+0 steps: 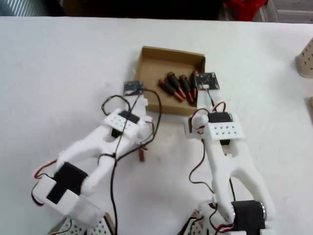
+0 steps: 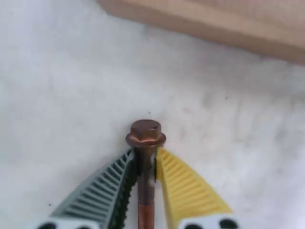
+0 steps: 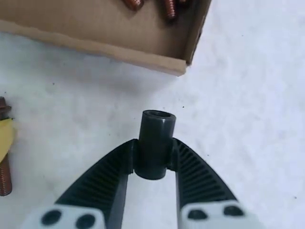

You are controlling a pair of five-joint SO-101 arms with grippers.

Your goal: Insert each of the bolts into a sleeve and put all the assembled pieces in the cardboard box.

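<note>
Clock is read on the high view, with 12 at the far edge of the table.

**Left gripper**: clamped on the bolt, pinching the shank just behind the hex head. The head points away from the wrist. The bolt sits near 6 o'clock of the cardboard box, off its left near corner and not touching it.

**Right gripper**: closed around the black sleeve. The open bore faces 12 o'clock, toward the box's near wall, just short of the right near corner.

**Relation:** the bolt lies toward 9 o'clock of the sleeve. The two are near each other but apart, so they are not yet mated.

**Assembled pieces**: several lie side by side in the box.

Risks, as I judge them:
1. **Axis mismatch:** both parts seem to point roughly toward 12 rather than at each other. If the shank meets the bore at an angle it will likely catch on the rim and not enter.
2. **Narrow pinch on a round shank:** any side load at the sleeve mouth could swivel the bolt between the pads or pop it out onto the table.
3. **Sleeve slip:** the sleeve is smooth, and an axial push may slide it back through its grip.
4. **Crowding:** fingers from both arms must work close together, so they may knock each other before the parts meet.
5. **Loose cables**: they drape over the left arm and could snag or tug during reorientation.
6. **Light box:** a brush from either arm could shift it and spoil the later drop.
</note>
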